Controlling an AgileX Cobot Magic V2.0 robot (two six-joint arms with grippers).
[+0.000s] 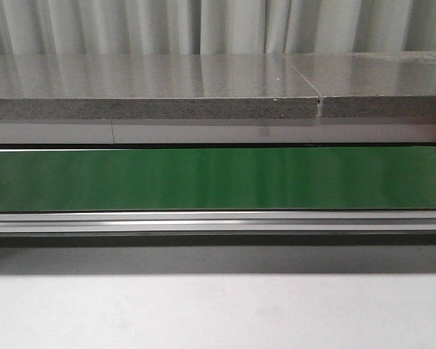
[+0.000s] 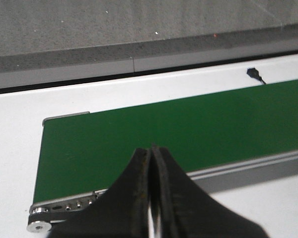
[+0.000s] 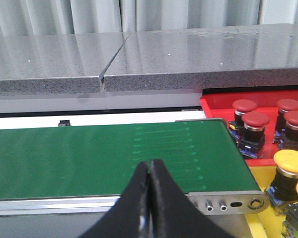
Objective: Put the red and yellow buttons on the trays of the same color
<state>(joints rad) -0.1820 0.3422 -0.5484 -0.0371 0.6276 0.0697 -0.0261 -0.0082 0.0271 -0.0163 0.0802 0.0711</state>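
A bare green conveyor belt (image 1: 218,178) is seen stretching across the front view, with a grey stone-look counter (image 1: 152,87) behind it and a white table surface (image 1: 218,313) in front; no button is carried on the belt. In the left wrist view, the left gripper (image 2: 151,198) is held above the belt's end roller (image 2: 39,226), its two dark fingers pressed together with nothing between them. In the right wrist view, the right gripper (image 3: 149,198) is likewise closed and empty, poised over the opposite end of the belt. Just beyond that end, a red tray (image 3: 216,106) is seen holding four red buttons (image 3: 255,120) (all upright, clustered close together). Beside it, nearer the camera, a yellow tray (image 3: 258,173) is occupied by yellow buttons (image 3: 290,162), two of which are visible at the frame's edge. A small black connector (image 2: 253,73) lies on the white surface beside the belt.
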